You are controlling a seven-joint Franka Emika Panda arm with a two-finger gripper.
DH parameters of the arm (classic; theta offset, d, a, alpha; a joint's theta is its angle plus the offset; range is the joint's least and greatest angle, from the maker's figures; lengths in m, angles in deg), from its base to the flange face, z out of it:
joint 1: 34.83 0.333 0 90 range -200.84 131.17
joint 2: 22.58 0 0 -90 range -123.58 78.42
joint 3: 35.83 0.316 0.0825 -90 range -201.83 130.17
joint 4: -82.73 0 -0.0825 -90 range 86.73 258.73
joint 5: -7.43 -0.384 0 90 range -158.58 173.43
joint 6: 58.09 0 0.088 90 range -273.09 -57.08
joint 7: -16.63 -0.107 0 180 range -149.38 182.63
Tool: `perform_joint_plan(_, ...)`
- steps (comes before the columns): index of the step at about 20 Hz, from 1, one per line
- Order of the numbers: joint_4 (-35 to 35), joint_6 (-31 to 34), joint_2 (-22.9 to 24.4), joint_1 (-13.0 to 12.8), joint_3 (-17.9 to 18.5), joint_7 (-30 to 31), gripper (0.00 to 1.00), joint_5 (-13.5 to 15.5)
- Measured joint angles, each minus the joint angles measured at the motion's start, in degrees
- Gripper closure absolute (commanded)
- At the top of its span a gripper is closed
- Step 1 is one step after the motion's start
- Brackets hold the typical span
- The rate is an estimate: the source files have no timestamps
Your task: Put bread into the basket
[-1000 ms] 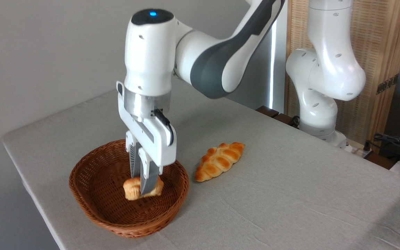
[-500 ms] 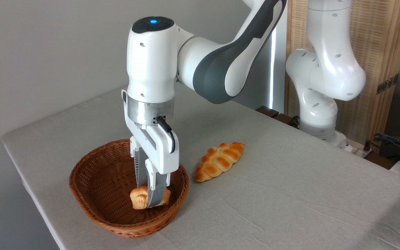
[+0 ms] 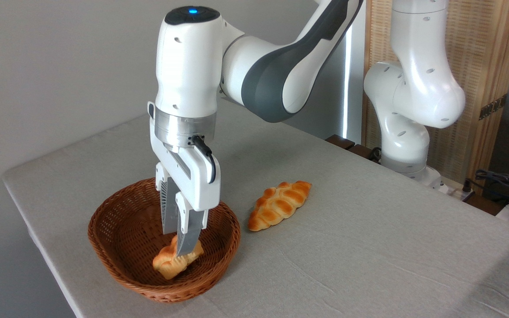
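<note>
1. The bun (image 3: 172, 262) lies inside the basket (image 3: 117, 221), low in the front-right part of the bowl, touching the weave.
2. It sits tilted: its long axis runs from lower left to upper right, with the lower-left end down toward the near wall and the upper-right end raised under the fingers.
3. The gripper (image 3: 179, 240) points straight down into the basket, its tips at the bun's upper-right end.
4. The fingers (image 3: 189, 236) stand part open; they have just let go of the bun.
5. The braided loaf (image 3: 279, 204) lies on the table (image 3: 369, 247) just right of the basket, apart from it, its long axis also running lower left to upper right.
</note>
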Motion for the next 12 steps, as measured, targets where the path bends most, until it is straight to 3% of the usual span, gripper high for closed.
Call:
perform_joint_plan(8,-0.88,1.39,1.74,-0.06,-0.01,0.1,0.0,0.21)
perform_joint_plan(12,-7.59,18.77,4.65,0.53,0.13,0.67,0.0,0.23)
